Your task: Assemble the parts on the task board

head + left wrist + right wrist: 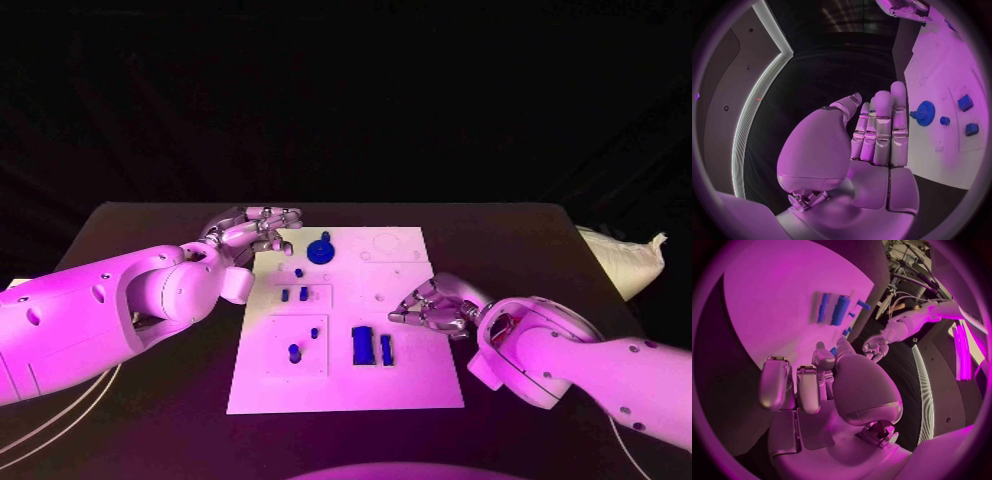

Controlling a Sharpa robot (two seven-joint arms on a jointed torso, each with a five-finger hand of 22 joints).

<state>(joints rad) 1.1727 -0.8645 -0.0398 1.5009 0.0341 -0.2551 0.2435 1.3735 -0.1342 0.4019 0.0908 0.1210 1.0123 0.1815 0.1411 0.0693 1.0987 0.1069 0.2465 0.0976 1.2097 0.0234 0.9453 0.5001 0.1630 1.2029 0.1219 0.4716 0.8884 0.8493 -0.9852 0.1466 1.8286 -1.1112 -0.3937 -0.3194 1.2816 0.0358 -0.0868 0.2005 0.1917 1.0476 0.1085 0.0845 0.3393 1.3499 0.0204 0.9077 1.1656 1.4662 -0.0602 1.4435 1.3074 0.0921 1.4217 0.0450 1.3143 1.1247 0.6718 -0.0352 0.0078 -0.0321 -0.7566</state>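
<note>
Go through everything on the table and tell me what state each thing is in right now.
task board: lying flat on the black table.
blue gear: on the board's far part, untouched.
two blue bars: side by side on the board.
left robot hand: fingers straight, holding nothing, at the board's far left corner.
right robot hand: fingers curled at the board's right edge; grasp unclear.

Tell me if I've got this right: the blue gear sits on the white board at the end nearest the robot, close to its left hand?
Not quite. The blue gear is on the white board close to the left hand, but at the far end, away from the robot. The head view shows it.
</note>
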